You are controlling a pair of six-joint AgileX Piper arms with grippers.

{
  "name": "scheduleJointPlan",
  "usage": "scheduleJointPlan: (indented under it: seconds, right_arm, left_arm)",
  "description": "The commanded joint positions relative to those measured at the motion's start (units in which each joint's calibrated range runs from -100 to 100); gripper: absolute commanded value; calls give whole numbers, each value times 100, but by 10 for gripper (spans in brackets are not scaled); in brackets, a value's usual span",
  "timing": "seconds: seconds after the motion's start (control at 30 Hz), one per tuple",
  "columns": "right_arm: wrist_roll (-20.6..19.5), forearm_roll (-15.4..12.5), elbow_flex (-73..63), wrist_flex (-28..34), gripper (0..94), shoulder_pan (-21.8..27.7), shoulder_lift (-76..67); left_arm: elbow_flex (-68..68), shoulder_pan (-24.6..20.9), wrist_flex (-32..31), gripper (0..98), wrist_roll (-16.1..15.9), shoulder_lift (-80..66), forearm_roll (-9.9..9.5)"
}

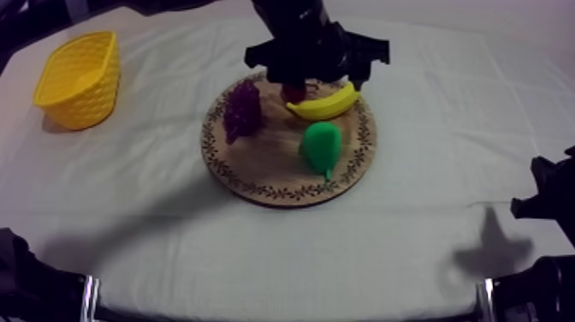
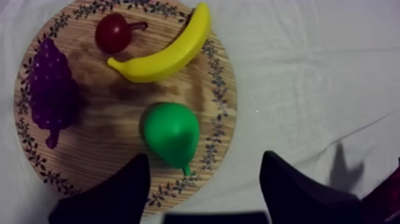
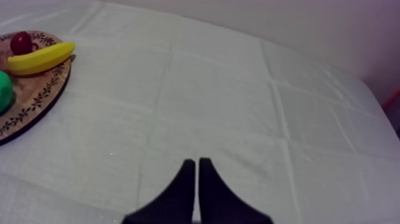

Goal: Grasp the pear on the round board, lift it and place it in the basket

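Left gripper (image 2: 205, 158), wide apart, above the pear (image 2: 171, 134) — on the wooden board (image 2: 113, 128)

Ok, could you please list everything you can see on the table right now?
wooden board: one, brown with a patterned rim, middle of the table
pear: one, green, on the board, apart from the banana
banana: one, yellow, on the board between the pear and the small red fruit
bunch of grapes: one, purple, on the board's left part in the top view
small red fruit: one, red, on the board beside the banana
yellow basket: one, yellow, far left on the cloth, apart from the board
cloth: one, grey-white, covering the table
left gripper: one, black, open, above the board near the pear
right gripper: one, black, shut, over bare cloth
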Motion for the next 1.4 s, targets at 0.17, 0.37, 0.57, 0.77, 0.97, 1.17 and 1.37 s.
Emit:
scheduleJointPlan:
  seconds: [0.17,0.37,0.57,0.77,0.97,1.17,1.37]
  right_arm:
    - [1,0,-1,0,3,0,-1]
    - [1,0,-1,0,3,0,-1]
    - [1,0,-1,0,3,0,-1]
    - [1,0,-1,0,3,0,-1]
    - [1,0,-1,0,3,0,-1]
    - [1,0,-1,0,3,0,-1]
    - [1,0,-1,0,3,0,-1]
  left_arm:
    - [9,-66,-78,705,15,354,128]
    - [-179,-154,-1,698,-18,814,307]
    - [-629,-212,266,715,-80,1264,452]
    - [-804,-286,415,735,-146,1532,643]
    - [-971,-314,524,735,-224,1810,774]
    - [-1158,-318,755,724,-316,2003,894]
    - [-1366,-300,928,695,-458,2191,1063]
